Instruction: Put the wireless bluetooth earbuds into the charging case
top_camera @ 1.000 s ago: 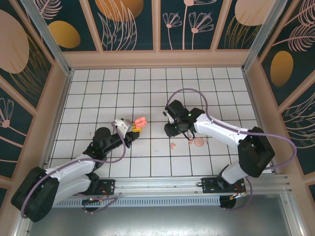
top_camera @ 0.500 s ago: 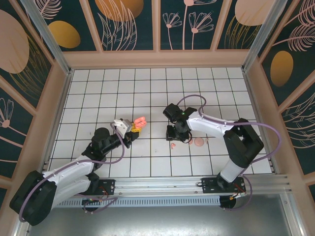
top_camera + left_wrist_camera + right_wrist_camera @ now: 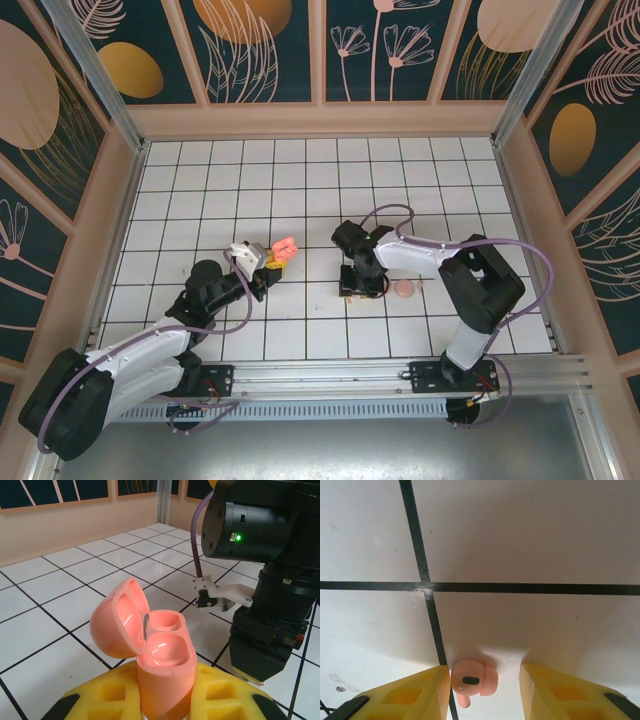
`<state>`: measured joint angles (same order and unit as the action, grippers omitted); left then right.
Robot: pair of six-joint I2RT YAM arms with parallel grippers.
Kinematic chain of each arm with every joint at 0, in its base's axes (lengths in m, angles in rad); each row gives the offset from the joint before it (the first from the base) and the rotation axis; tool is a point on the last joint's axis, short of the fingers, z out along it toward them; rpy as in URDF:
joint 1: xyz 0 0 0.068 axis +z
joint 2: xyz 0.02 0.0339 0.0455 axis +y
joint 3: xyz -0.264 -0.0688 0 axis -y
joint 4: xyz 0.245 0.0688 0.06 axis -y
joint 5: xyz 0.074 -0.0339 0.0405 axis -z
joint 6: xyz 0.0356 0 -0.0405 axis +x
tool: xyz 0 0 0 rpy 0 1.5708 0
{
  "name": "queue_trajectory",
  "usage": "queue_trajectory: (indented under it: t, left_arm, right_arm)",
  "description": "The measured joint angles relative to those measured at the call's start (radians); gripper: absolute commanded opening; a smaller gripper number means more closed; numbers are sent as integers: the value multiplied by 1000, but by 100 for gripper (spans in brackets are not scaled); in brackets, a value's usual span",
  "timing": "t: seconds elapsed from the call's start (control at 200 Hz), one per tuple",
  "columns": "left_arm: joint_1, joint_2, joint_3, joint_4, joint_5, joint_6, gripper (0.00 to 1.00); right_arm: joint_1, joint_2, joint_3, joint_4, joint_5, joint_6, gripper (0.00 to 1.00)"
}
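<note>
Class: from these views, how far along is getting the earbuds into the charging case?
Done: the charging case is open, clamped in the left gripper, both wells empty. In hand: the right gripper straddles one earbud on the table, jaws open. Left: grasping and seating the earbuds.

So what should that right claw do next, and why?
Probably close the right gripper on the earbud. Its yellow fingers stand open on either side of the earbud, which lies on the tile between them. The case sits open in the left gripper, and both its sockets look empty.
</note>
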<state>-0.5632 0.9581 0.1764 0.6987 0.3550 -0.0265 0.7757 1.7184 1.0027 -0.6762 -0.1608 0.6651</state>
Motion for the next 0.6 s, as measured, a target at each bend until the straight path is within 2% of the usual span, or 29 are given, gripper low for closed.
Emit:
queue_trajectory:
  t: [0.596]
  left_arm:
    - [0, 2, 0, 0, 0, 0, 15]
  right_arm:
    - [-2, 4, 2, 6, 2, -1, 25]
